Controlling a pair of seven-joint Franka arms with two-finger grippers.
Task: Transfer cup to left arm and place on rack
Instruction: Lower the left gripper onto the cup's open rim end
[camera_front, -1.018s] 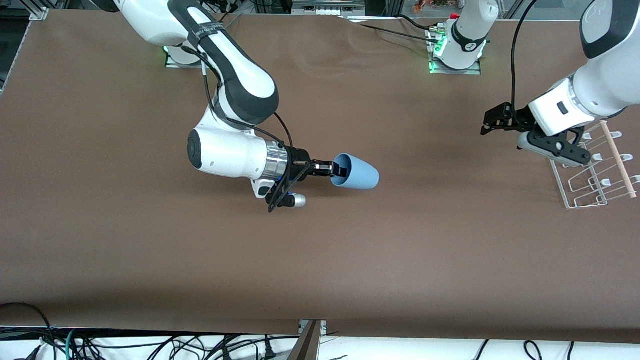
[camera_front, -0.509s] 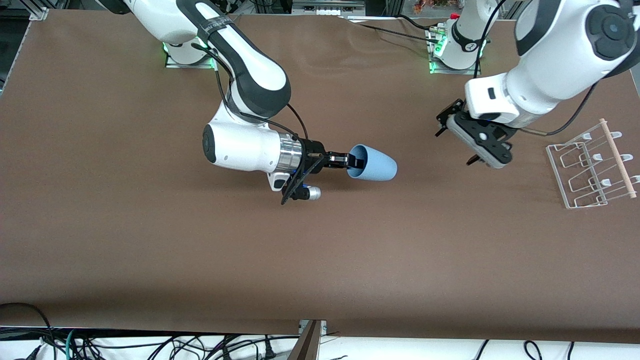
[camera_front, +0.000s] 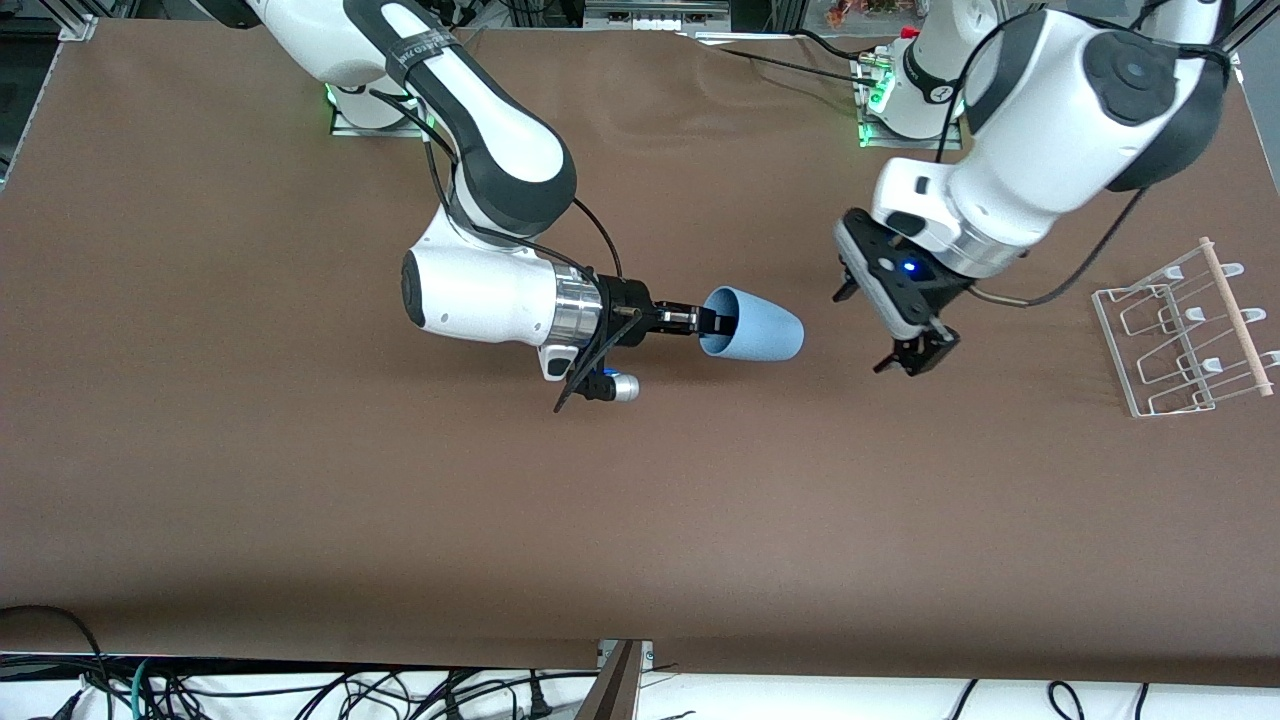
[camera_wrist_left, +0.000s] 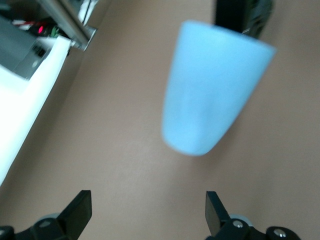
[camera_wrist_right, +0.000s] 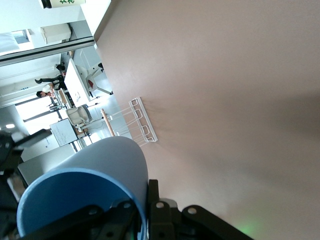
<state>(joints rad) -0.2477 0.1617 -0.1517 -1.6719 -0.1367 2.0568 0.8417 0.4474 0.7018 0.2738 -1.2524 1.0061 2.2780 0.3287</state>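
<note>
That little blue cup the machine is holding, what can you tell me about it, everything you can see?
The cup is a small light-blue tumbler, tapered, with no handle and a plain matte surface that looks like plastic. It is held on its side above the brown table, its mouth toward the right gripper, which pinches its rim with one finger inside. Its narrower closed base points at the open left gripper, which is apart from it. It looks empty.

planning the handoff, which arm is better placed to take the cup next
Left. Its open left gripper hangs beside the cup, base toward it; the right gripper already pinches the rim.
</note>
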